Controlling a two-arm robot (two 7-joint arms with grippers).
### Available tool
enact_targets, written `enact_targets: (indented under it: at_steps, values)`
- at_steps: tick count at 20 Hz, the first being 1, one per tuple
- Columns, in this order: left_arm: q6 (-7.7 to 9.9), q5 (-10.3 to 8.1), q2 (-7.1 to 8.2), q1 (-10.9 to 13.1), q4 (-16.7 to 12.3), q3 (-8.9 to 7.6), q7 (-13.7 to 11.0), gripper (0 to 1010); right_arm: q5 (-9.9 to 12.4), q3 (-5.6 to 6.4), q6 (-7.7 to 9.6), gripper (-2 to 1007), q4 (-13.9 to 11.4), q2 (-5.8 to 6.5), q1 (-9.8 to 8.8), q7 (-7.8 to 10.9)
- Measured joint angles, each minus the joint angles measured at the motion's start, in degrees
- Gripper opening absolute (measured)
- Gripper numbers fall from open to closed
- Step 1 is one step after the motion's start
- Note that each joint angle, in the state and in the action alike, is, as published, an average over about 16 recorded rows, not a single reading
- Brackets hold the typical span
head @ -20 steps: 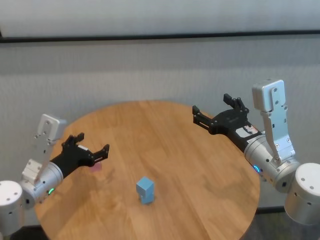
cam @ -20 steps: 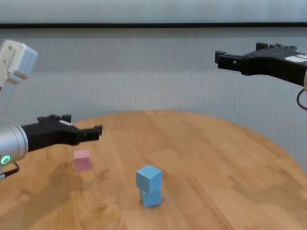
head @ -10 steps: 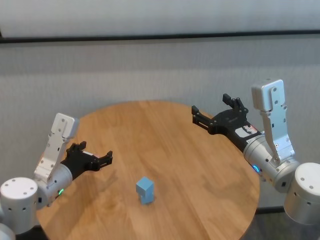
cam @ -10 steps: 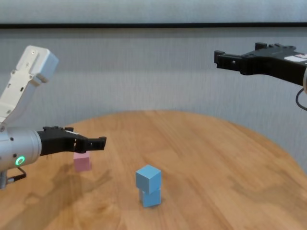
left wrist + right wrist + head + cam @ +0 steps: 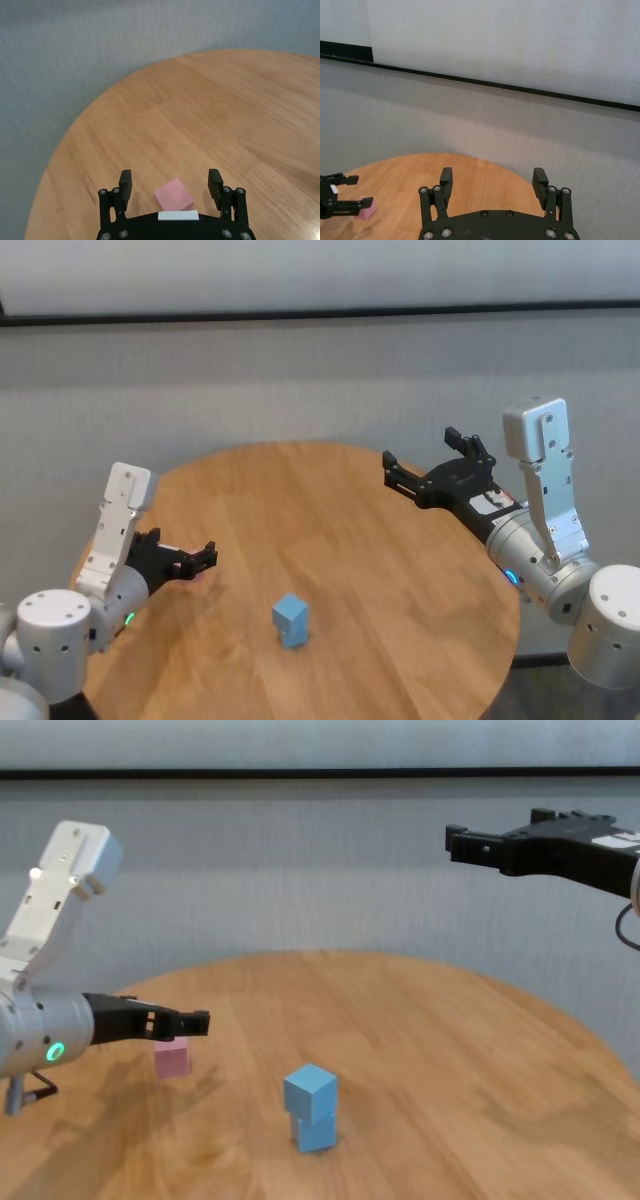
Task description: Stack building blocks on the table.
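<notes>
Two light blue blocks [image 5: 290, 620] stand stacked near the table's front middle, also in the chest view [image 5: 311, 1108]. The pink block [image 5: 172, 1060] lies on the round wooden table [image 5: 450, 1050] to their left. My left gripper [image 5: 200, 1020] is open and hovers just over the pink block. In the left wrist view the pink block [image 5: 173, 195] lies between the spread fingers of the left gripper [image 5: 170, 180], close to the palm. In the head view the left gripper [image 5: 205, 557] hides most of it. My right gripper [image 5: 420, 448] is open and empty, held high over the table's far right.
A grey wall runs behind the table [image 5: 380, 560]. The right wrist view shows the right gripper [image 5: 492, 176] over the table's far edge [image 5: 420, 170], with the left gripper [image 5: 360, 191] and the pink block [image 5: 367, 212] far off.
My left gripper has come down towards the pink block and now sits just above it, fingers still spread. The right arm and the blue stack have not moved.
</notes>
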Motion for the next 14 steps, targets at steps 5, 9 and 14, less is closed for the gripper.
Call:
enact_targets:
  at_steps: [5,9,14]
  values:
    - [0.94,0.31,-1.83,-0.7,1.9,-0.8,1.1,1000,0.0,-0.02,0.03,1005,0.0,-0.01,0.02,0.0]
    - [1.15,0.82,-2.91,-1.3,3.2,-1.25,1.7,1000,0.0,-0.03,0.05,1005,0.0,-0.02,0.03,0.0]
    - [1.77,1.66,-3.54,-1.5,3.6,-1.73,2.4,1000,0.0,-0.03,0.07,1005,0.0,-0.02,0.03,-0.01]
